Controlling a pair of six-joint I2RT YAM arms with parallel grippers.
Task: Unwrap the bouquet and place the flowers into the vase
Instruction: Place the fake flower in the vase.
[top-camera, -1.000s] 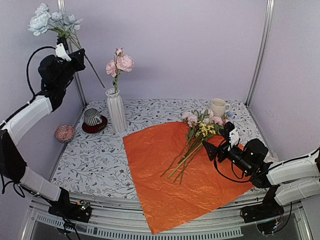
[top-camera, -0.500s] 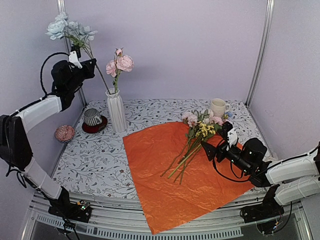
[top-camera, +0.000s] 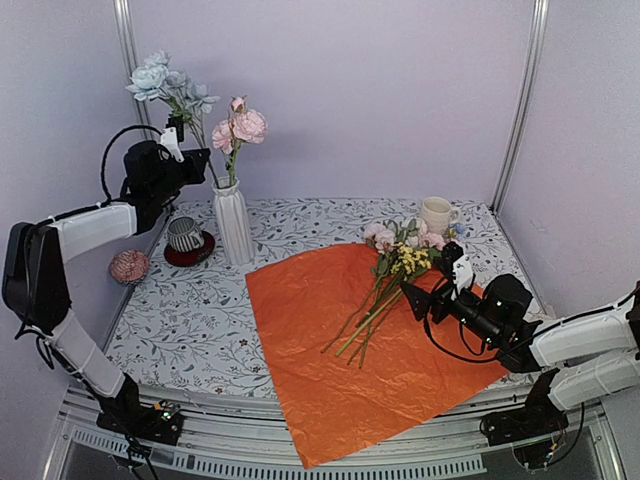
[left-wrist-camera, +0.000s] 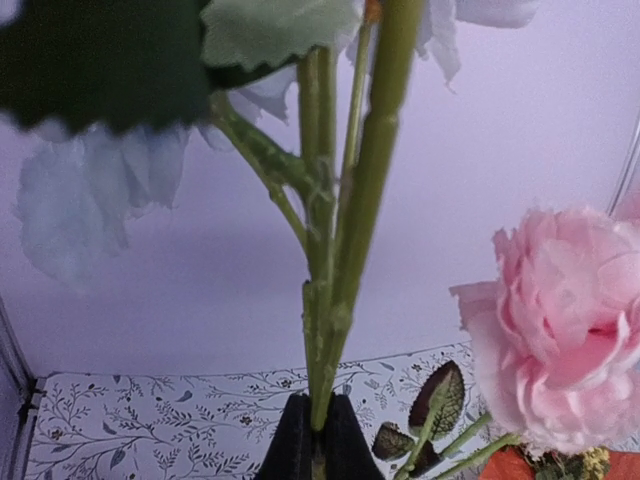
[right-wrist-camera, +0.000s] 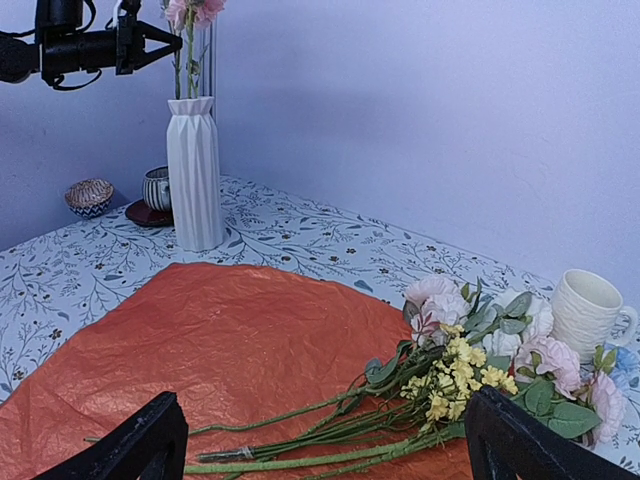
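While the left fingers (left-wrist-camera: 292, 452), upper left of the top view, clench the stems of pale blue artificial flowers (top-camera: 165, 82) just beside the tall white ribbed ceramic vase (top-camera: 232, 222) holding pink blooms (top-camera: 248, 125), the right fingers (right-wrist-camera: 140, 448) gape released at lower right, near pink and yellow flowers (top-camera: 398, 262) lying on flat crinkly orange paper (top-camera: 320, 350).

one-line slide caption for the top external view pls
Left fingers hold pale blue flowers near the white vase holding a pink flower; the other flowers lie on the unwrapped orange paper.
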